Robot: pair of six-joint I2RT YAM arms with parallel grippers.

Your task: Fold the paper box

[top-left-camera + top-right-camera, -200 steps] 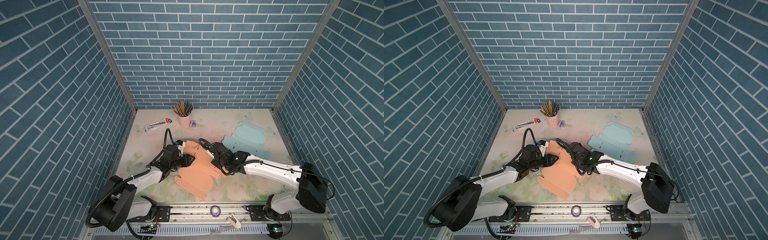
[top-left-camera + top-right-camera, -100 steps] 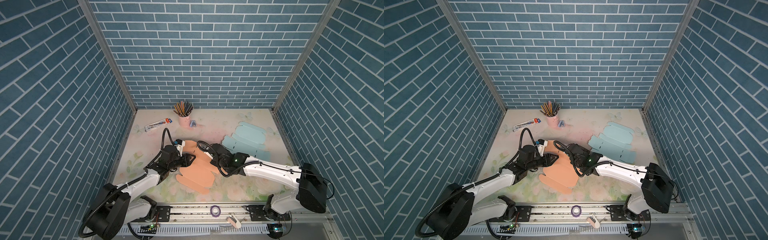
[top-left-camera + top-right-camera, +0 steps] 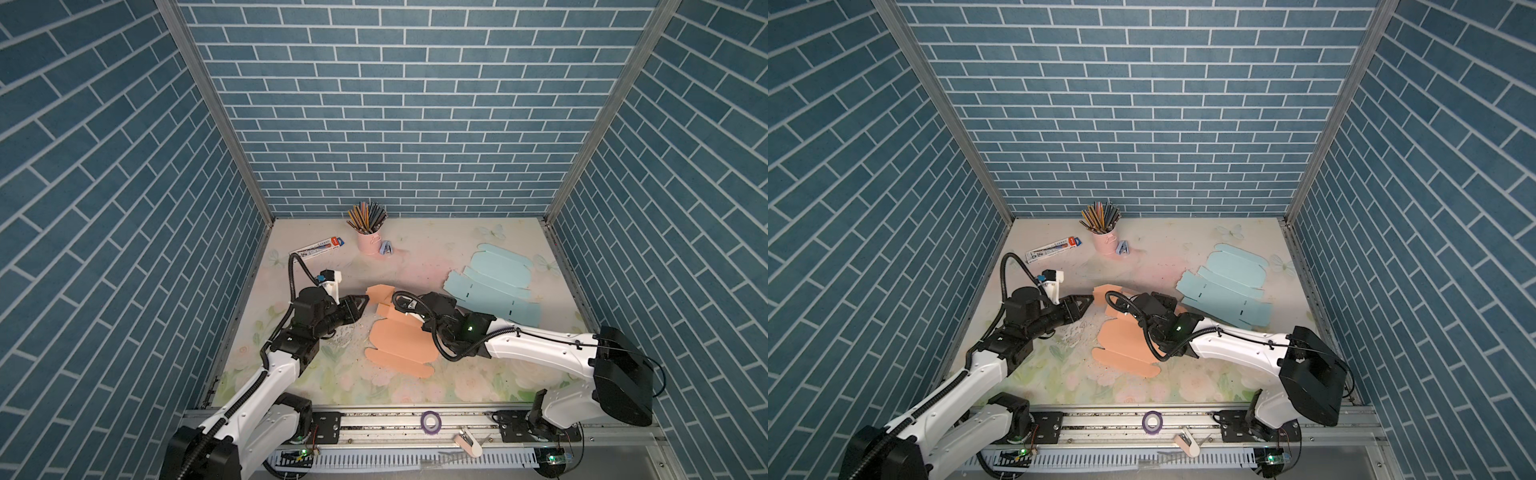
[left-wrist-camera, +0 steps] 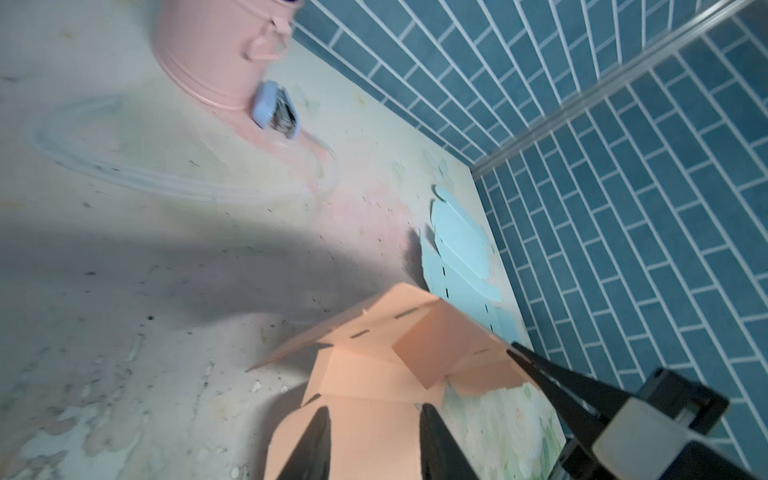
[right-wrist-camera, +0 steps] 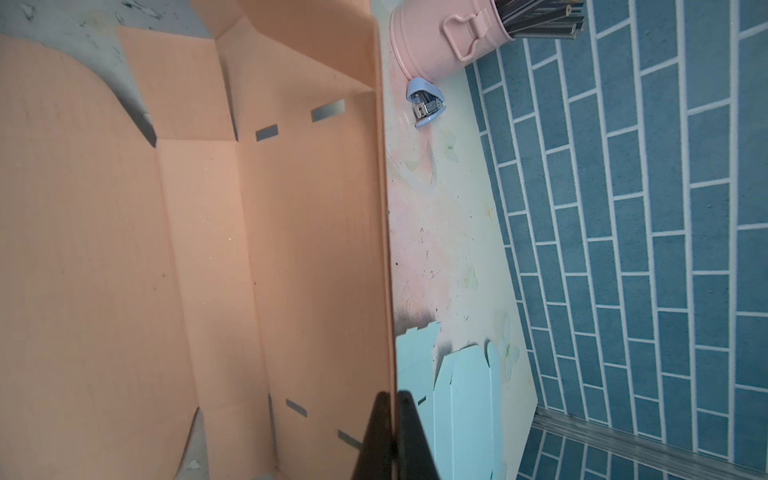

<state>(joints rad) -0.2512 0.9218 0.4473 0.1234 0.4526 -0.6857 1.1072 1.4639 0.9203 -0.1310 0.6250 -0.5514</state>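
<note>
My right fingers [image 5: 411,449] clamp a raised edge of the orange paper box [image 3: 399,340]; my left fingers [image 4: 316,444] stand apart just beside it.

No legible text anywhere

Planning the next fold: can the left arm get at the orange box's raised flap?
Probably yes: the left arm has open jaws just beside the flap, nothing between; the right arm pinches the box elsewhere.

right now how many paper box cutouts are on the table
2: orange box at centre, partly folded; blue box flat at right rear. None seems hidden.
</note>
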